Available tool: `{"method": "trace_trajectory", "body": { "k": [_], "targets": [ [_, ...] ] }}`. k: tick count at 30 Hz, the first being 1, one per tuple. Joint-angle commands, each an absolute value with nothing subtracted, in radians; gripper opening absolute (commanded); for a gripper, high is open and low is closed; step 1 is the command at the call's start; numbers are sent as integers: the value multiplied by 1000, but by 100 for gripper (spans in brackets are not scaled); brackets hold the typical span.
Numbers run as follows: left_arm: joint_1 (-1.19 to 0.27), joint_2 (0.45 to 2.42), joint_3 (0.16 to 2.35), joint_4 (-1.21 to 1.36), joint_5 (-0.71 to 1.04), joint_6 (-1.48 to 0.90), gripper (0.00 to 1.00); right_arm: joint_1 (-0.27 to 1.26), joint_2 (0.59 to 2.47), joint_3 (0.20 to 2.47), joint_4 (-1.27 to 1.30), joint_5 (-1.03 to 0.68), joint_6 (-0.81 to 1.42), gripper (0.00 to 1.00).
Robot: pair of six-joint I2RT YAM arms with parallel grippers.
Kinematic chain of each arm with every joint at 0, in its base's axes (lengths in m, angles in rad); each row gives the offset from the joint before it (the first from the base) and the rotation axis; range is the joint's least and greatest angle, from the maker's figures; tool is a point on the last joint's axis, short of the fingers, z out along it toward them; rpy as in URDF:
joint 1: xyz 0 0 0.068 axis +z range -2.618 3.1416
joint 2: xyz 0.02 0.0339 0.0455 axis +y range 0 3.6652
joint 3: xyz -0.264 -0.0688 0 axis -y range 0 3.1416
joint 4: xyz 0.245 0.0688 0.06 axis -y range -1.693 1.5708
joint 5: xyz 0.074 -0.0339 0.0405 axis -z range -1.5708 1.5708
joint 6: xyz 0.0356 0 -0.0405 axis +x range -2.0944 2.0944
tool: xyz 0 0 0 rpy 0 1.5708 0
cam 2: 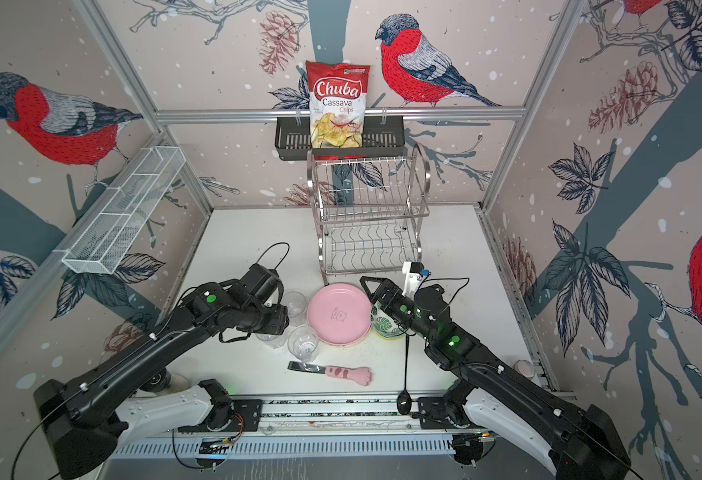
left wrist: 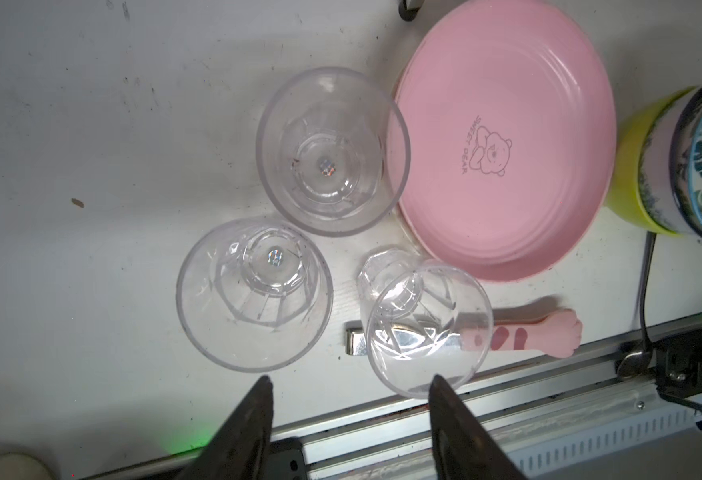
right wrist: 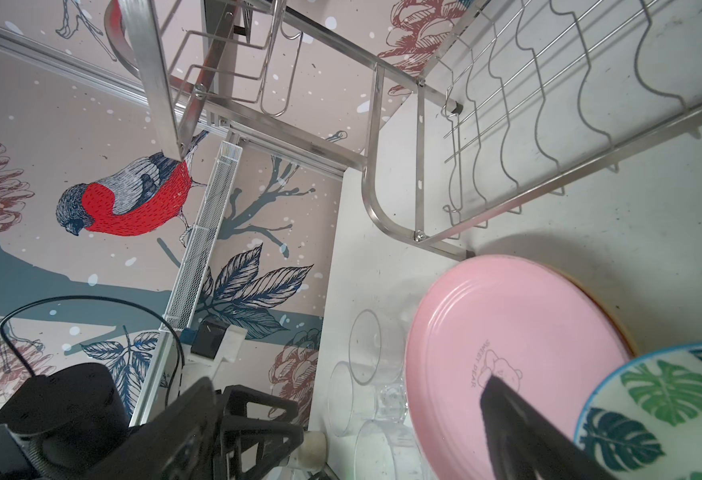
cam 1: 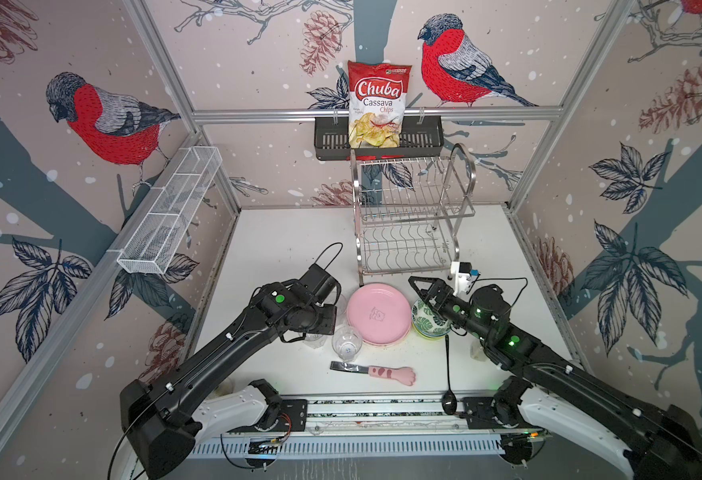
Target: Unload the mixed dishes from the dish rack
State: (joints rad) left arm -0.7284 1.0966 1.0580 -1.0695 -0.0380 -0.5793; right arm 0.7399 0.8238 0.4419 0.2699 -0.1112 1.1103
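Since both tiers of the dish rack (cam 1: 411, 216) stand bare, the unloading looks finished, or all but. Just in front of it, on the surface (cam 1: 278, 232), sit the pink plate (cam 1: 378, 313) topping its stack, the nested bowls (cam 1: 426, 326) and three clear glasses (left wrist: 332, 149). Above the glasses hovers the left end effector (left wrist: 350, 379), fingers apart and empty; the right end effector (right wrist: 347, 381) hangs wide apart over plate and bowls, holding nothing.
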Motion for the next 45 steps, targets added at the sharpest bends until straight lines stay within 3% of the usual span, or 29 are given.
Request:
{"method": "trace_trajectory", "body": {
  "k": [1,5,6,7,20,27,36,45],
  "targets": [
    [-735,1075,1096,-1071,-99,-598,59,745,819,437,272,-103,1126,99],
    [-735,1017,1180,-1013,-158,-566,74,744,799,446,220,-77,1117,100],
    [-735,997,1189,-985,-176,-561,89,742,788,449,201,-63,1114,99],
    [-734,980,1188,-957,-192,-554,98,740,777,451,185,-50,1112,99],
    [-732,786,1045,-504,-421,-486,98,611,486,522,-126,161,1018,99],
    [-732,671,830,-90,-437,-304,98,583,346,586,-268,416,999,99],
    [-732,482,574,158,-661,-146,98,583,200,607,-183,523,516,99],
    [-726,439,392,336,-752,179,98,583,240,494,-28,572,226,100]
  ]
}}
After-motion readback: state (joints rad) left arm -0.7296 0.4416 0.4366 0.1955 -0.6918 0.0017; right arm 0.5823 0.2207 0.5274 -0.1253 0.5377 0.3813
